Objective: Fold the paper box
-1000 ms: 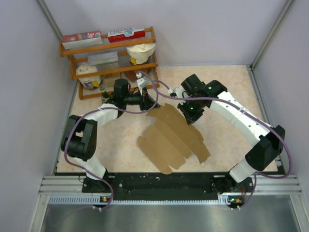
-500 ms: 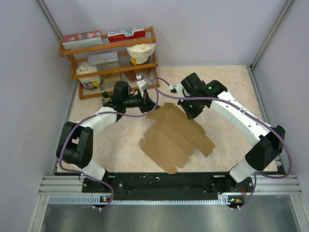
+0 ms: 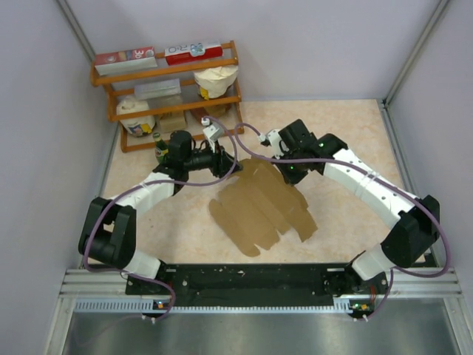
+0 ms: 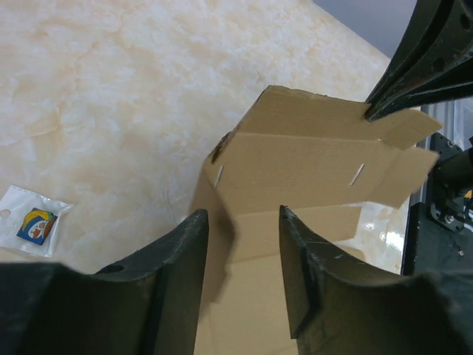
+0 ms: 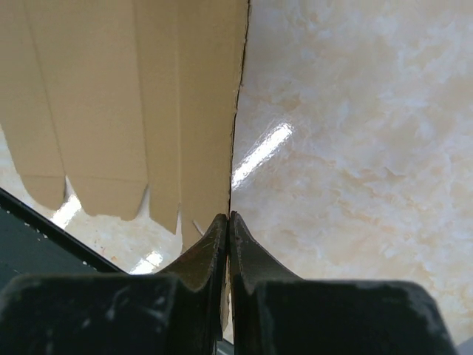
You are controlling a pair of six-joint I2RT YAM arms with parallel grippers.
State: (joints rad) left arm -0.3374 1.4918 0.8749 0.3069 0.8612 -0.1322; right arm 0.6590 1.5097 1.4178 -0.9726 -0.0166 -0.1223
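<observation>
The left gripper's [image 4: 242,222] black fingers stand apart, framing a plain brown cardboard box [image 4: 303,166] held by the right gripper above the cream marbled table [image 4: 111,89]; a small clear sticker packet [image 4: 33,222] lies alongside.

Cream marbled table [image 3: 347,133] lies below the held paper box [image 3: 259,207] and carries a wooden rack [image 3: 177,106] and a small packet [image 4: 33,222]

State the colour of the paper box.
Plain brown paper box, clearest in left wrist view.
</observation>
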